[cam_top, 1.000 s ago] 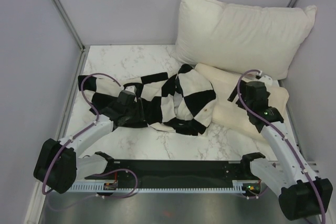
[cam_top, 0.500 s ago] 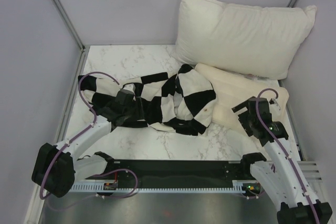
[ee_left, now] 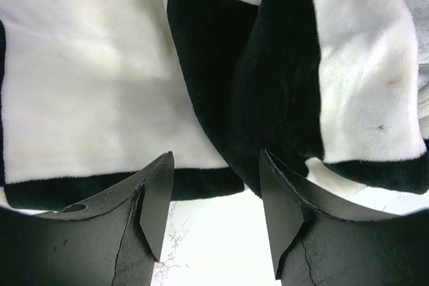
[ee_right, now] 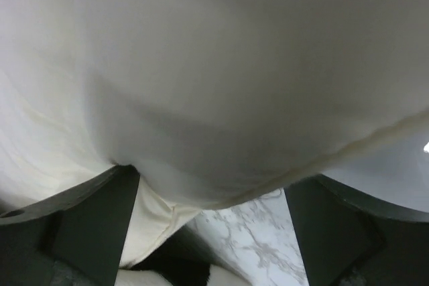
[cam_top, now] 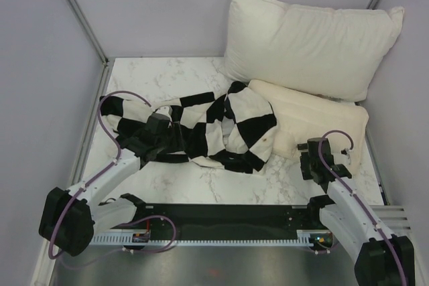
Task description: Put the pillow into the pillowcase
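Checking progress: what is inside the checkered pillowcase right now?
The pillow lies mostly outside, to the right of the pillowcase. The crumpled fabric hides its own interior and the pillow's left edge where they meet.

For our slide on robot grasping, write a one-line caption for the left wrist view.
Open left gripper poised at the edge of the checkered pillowcase lying on the marble table.

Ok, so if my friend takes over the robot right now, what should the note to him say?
Left gripper: open, at the crumpled pillowcase's near edge, holding nothing.
Right gripper: open wide, the pillow's near edge between its fingers, not clamped.
The pillow lies on the table, right of the pillowcase and mostly outside it.
Done: at most the pillow's left end is inside.
To do: open the pillowcase and slide the pillow in.
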Tool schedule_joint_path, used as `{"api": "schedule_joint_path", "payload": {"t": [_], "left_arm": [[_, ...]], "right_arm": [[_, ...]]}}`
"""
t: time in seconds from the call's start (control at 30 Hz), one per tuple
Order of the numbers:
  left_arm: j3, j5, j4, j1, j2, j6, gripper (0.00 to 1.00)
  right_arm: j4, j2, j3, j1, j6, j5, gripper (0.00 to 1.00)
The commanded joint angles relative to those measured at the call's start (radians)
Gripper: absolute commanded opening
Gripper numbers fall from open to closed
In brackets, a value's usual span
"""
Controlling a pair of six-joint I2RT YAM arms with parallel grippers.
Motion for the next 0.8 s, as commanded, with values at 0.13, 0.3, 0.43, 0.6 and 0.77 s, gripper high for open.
{"api": "schedule_joint_path", "payload": {"t": [0.13,0.3,0.43,0.6,0.77], "left_arm": [[0.022,-0.013,-0.013,-0.003,-0.008,0.025,0.62],[0.016,-0.018,0.015,-0.005,0.047,0.017,0.62],[0.009,-0.01,0.035,-0.005,0.052,0.008,0.62],[0.015,-0.004,0.033,-0.006,0.057,0.014,0.62],[0.016,0.008,0.025,-0.006,0.075,0.027,0.63]], "right_arm": [[0.061,-0.066,0.008,-0.004,0.04,0.402,0.15],[-0.105,-0.189,0.14,-0.003,-0.05,0.608,0.0],[-0.303,-0.168,0.333,-0.004,-0.093,0.827,0.0],[-0.35,-0.14,0.476,-0.003,-0.162,1.041,0.0],[-0.36,-0.108,0.616,-0.003,-0.198,1.168,0.0]]}}
